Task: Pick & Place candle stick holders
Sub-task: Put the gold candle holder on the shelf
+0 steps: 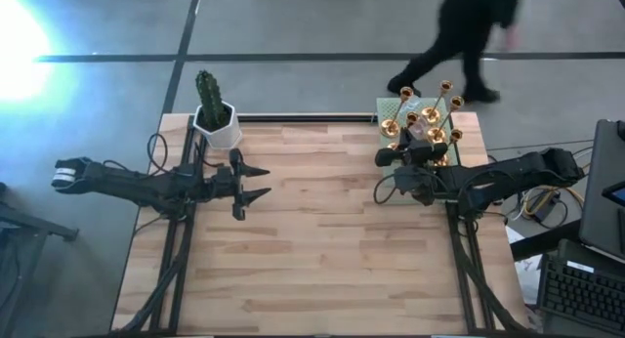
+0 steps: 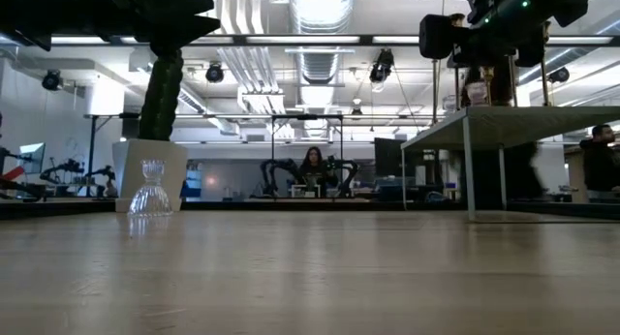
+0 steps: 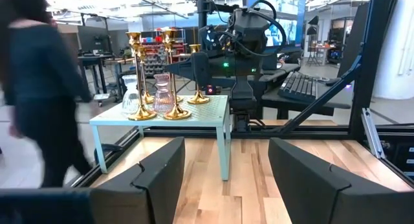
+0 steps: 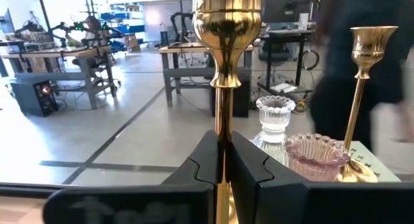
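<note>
I see the wooden table (image 1: pixel 312 240) with a small pale green stand (image 3: pixel 213 111) at its far right corner, and a person (image 1: pixel 469 35) in dark clothes walking past on the floor beyond it. My left arm waits over the left half of the table, its gripper (image 1: pixel 256 183) hanging with the fingers partly open, near the white pot with the cactus (image 1: pixel 215 118) at the far left edge. My right gripper (image 4: pixel 222 164) sits at the stand, its two fingers pressed together on the thin stem of a tall gold candle holder (image 4: pixel 226 49). The other gold candle holders (image 1: pixel 435 108) stand clustered on the stand, with a pink glass holder (image 4: pixel 317 156) and a clear glass holder (image 4: pixel 275 117) among them. One more clear glass holder (image 2: pixel 151 188) stands on the table just beside the pot.
</note>
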You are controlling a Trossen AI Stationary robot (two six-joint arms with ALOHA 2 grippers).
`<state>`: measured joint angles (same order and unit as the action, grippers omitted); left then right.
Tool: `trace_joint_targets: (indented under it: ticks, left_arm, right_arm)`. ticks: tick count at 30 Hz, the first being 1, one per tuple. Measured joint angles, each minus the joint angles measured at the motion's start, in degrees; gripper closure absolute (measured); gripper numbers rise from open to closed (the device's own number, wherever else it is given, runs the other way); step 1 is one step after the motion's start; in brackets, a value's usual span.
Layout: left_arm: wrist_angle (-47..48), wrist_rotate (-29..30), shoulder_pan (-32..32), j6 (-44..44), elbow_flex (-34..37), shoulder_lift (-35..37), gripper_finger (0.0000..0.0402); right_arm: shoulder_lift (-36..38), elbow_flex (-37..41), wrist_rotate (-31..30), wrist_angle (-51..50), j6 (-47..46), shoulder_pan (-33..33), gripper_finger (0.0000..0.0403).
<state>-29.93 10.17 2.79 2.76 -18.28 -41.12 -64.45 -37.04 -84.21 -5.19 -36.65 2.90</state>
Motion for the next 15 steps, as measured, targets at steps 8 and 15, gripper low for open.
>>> trace_joint_targets:
  ticks: [8,15]
  left_arm:
    - [0.0,0.0,0.0,0.0,0.0,0.0,0.0173]
    - [0.0,0.0,0.0,0.0,0.0,0.0,0.0173]
  right_arm:
    - [0.0,0.0,0.4,0.1,-0.1,0.0,0.0391]
    - [-0.2,-1.2,1.1,0.1,1.5,0.1,0.0387]
